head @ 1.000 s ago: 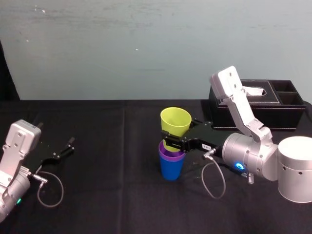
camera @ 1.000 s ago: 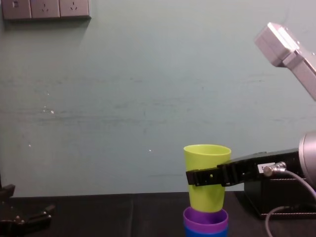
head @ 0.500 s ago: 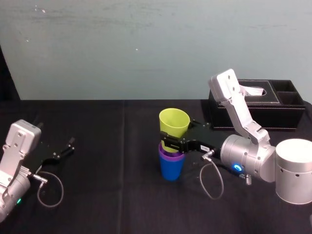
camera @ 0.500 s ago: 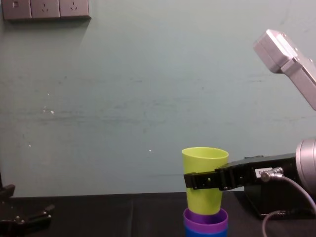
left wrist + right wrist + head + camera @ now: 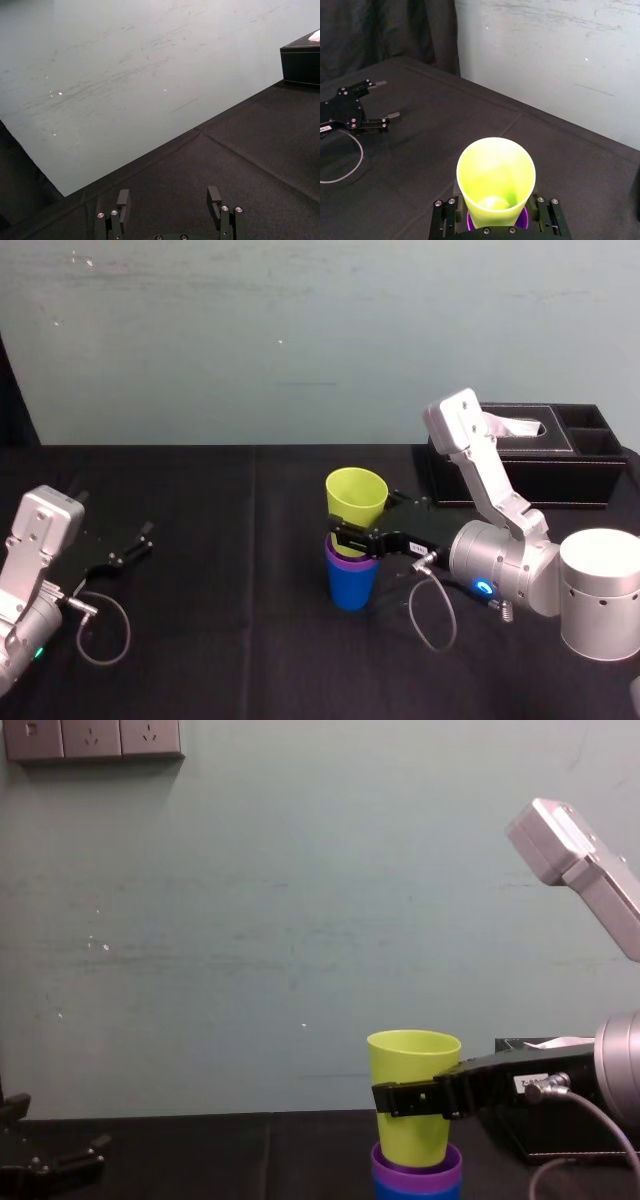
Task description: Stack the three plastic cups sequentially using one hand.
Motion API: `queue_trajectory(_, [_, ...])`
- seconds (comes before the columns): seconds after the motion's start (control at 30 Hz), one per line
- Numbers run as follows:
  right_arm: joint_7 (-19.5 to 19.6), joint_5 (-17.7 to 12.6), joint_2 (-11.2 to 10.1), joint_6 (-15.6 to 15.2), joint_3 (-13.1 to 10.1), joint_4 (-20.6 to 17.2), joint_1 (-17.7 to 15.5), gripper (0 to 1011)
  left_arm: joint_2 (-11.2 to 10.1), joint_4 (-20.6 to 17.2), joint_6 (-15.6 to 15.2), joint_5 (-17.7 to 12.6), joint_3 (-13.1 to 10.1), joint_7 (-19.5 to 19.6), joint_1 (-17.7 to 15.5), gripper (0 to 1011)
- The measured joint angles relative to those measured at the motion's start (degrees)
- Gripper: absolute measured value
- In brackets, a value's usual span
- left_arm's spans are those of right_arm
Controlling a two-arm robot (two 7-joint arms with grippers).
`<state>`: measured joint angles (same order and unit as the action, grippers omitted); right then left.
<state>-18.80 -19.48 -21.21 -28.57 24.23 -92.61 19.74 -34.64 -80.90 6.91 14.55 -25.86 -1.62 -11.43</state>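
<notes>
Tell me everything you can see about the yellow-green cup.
The yellow-green cup is a smooth, tapered tumbler, plastic by its look, empty and upright with its mouth up. The right hand grips it around its lower half. Its base sits inside the purple cup, which is nested in the blue cup on the black table; most of its wall stands above the purple rim.

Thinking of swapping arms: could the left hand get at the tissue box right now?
Probably not: the left hand sits far left, and the cups and right hand stand between it and the tissue box.
</notes>
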Motion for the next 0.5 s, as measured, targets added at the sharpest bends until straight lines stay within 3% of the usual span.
queue_trajectory(0.5, [-0.1,1.1,0.1,0.2,0.8,1.6,0.6,724,0.0,0.0,0.0,0.0,0.0,0.0,0.0,1000])
